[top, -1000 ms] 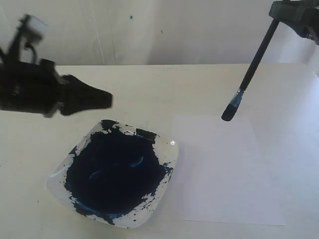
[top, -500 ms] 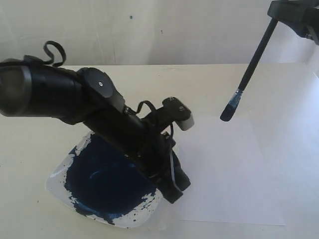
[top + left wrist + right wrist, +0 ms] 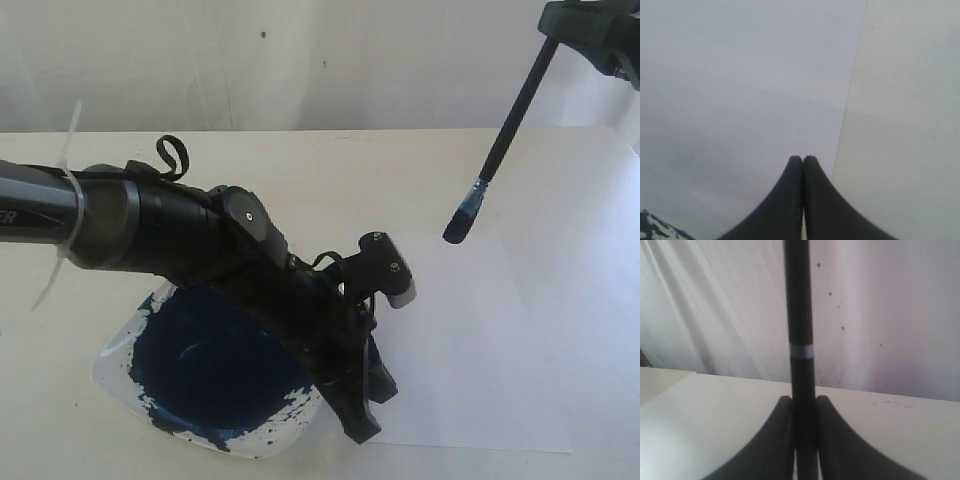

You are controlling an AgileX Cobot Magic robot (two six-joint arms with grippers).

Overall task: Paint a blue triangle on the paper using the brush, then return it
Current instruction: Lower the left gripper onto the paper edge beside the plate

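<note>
**Brush in the right gripper, tip at the top edge of the paper**

Your right gripper [image 3: 803,402] sits in the upper right corner of the exterior frame. Its two fingers are pressed closely on the black handle of the brush [image 3: 511,122]. From there the brush slants down and to the left. Its bristle tip appears at the top edge of the paper [image 3: 480,350], a little right of the sheet's middle. You cannot tell from these pictures how high the tip is over the sheet.

Your left gripper [image 3: 362,425] has its fingers together with nothing between them. Its tip is at the lower left corner of the paper, low in the frame, and an edge of the sheet runs just beside the fingertips. The left arm crosses the right part of the plate [image 3: 112,358] and hides that side of the dark paint pool [image 3: 205,365].

The middle and right of the paper lie uncovered, well apart from the left arm. The sheet's bottom edge is near the bottom of the frame.

The brush handle is thin and straight, with a small silvery ferrule above a dark blue tip. The visible part of the paper is plain white on the cream table [image 3: 400,165].
</note>
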